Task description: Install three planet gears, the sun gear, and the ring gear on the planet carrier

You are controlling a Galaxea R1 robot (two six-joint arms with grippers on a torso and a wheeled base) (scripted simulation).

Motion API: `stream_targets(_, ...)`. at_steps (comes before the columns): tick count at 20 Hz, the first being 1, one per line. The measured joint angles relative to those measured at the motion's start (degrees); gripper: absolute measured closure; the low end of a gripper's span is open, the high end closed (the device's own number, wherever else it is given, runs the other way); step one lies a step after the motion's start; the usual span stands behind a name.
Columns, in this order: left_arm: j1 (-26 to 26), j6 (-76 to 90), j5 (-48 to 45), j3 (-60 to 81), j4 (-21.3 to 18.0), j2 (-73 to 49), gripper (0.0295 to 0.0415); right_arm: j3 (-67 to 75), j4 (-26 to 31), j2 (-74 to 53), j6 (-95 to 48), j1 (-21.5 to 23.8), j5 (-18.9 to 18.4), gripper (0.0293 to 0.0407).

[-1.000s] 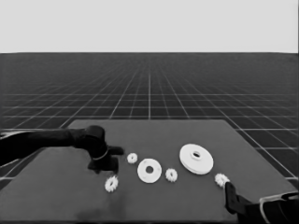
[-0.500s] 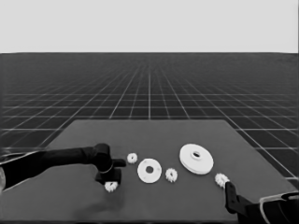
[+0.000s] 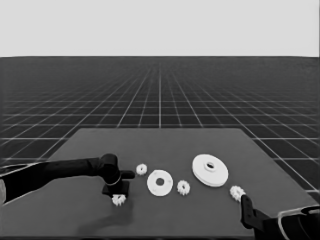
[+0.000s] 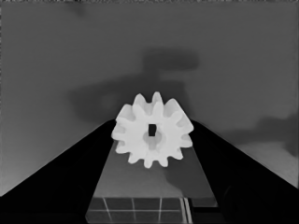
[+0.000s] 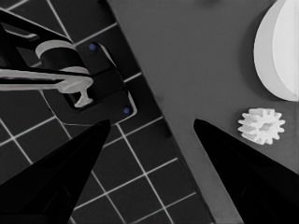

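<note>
Gear nearest the camera [image 3: 119,199] lies flat on the table [image 3: 65,210], near and to the left of the smaller round part [image 3: 160,183], directly beneath the left gripper [image 3: 116,191]. In the left wrist view this gear [image 4: 152,129] sits between the tips of the two black fingers [image 4: 70,172], which stand spread to either side of it; contact with the teeth is evident on both sides, so it is judged pinched.

Risk one: an off-centre closure. One finger meeting a tooth tip before the other would have pushed or spun the gear across the table instead of clamping it.

Risk two: a grip on tooth crowns rather than flanks would be shallow, and the gear could tilt or drop during the lift.

Risk three: carrying toward the smaller round part, the arm passes close to a second gear [image 3: 141,169] lying just left of that part and could knock it.

A third gear [image 3: 183,187] lies just right of the smaller round part. The larger round part [image 3: 210,170] lies farther right, apart from it. A fourth gear [image 3: 237,192] lies right of that, near the parked right gripper [image 3: 246,212], whose fingers stand spread in its own wrist view.

No gear is yet seated on the smaller round part.
</note>
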Motion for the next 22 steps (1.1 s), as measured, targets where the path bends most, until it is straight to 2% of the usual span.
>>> stream_targets(2,0.0,0.0,0.0,0.0,0.0,0.0,0.0398,0.0,0.0,0.0,0.0,0.0,0.0,0.0315)
stream_targets(4,-8.0,-3.4,3.3,6.4,-7.8,-2.0,0.0398,0.0,0.0,0.0,0.0,0.0,0.0,0.0315)
stream_targets(7,-12.3,-4.3,4.1,7.7,-11.8,-2.3,0.0398,0.0,0.0,0.0,0.0,0.0,0.0,0.0315)
stream_targets(12,-13.3,-4.4,4.2,7.9,-12.8,-2.4,0.0398,0.0,0.0,0.0,0.0,0.0,0.0,0.0315)
stream_targets(14,-14.0,-12.6,6.0,-2.3,-13.3,15.2,0.0398,0.0,0.0,0.0,0.0,0.0,0.0,0.0315)
stream_targets(15,-14.1,-12.6,6.0,-6.2,-13.5,19.8,0.0398,0.0,0.0,0.0,0.0,0.0,0.0,0.0315)
stream_targets(22,-14.2,-11.4,5.7,-13.1,-13.7,25.8,0.0398,0.0,0.0,0.0,0.0,0.0,0.0,0.0315)
